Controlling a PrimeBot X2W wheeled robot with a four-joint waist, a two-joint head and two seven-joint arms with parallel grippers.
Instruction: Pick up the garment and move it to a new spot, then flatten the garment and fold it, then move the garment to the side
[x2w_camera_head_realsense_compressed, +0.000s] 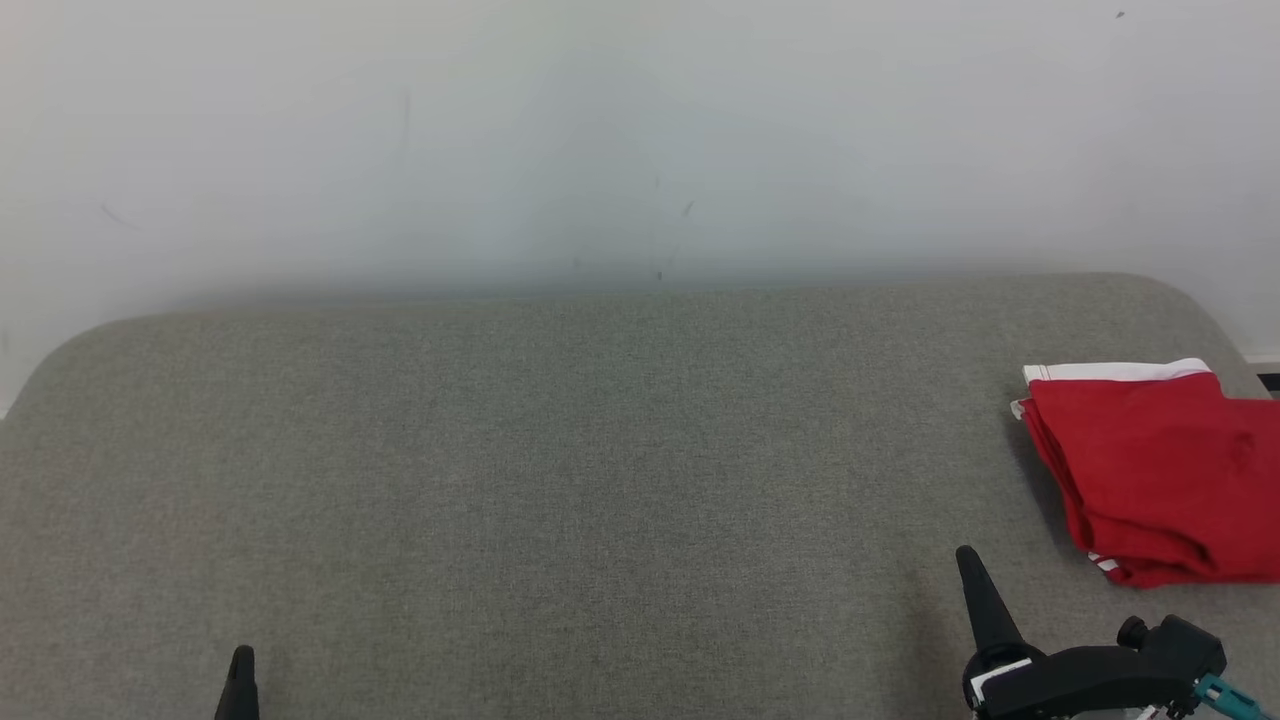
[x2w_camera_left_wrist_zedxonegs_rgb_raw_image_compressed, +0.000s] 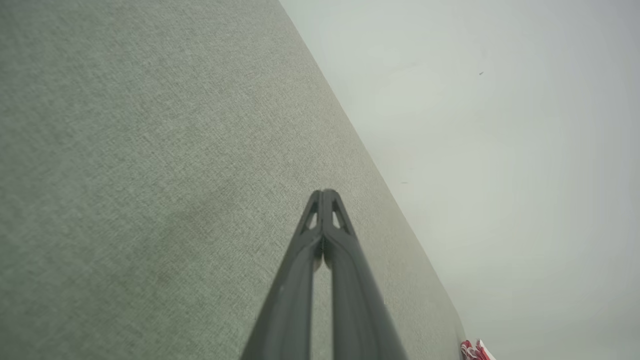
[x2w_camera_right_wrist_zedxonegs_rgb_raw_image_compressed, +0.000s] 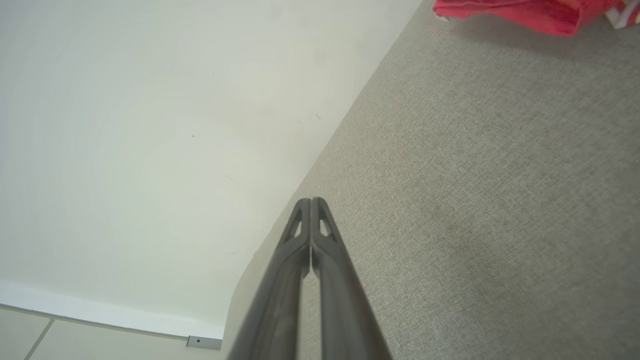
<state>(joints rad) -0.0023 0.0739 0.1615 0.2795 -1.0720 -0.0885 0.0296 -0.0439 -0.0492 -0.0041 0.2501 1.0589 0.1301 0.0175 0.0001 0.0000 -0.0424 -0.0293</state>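
folded red garment (x2w_camera_head_realsense_compressed: 1160, 470) on woven grey surface (x2w_camera_head_realsense_compressed: 560, 480).

Grey fabric surface (x2w_camera_head_realsense_compressed: 560, 480) against pale wall (x2w_camera_head_realsense_compressed: 600, 130)

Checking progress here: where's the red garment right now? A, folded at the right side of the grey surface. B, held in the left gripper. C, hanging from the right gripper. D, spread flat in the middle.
A: the red garment lies folded at the right side of the grey surface.

One folded red fabric garment (x2w_camera_head_realsense_compressed: 1160, 470) with white trim sat at the frame's right, on one grey woven surface (x2w_camera_head_realsense_compressed: 600, 480). One dark-fingered left gripper (x2w_camera_left_wrist_zedxonegs_rgb_raw_image_compressed: 325, 192) and one right gripper (x2w_camera_right_wrist_zedxonegs_rgb_raw_image_compressed: 311, 200) made two.
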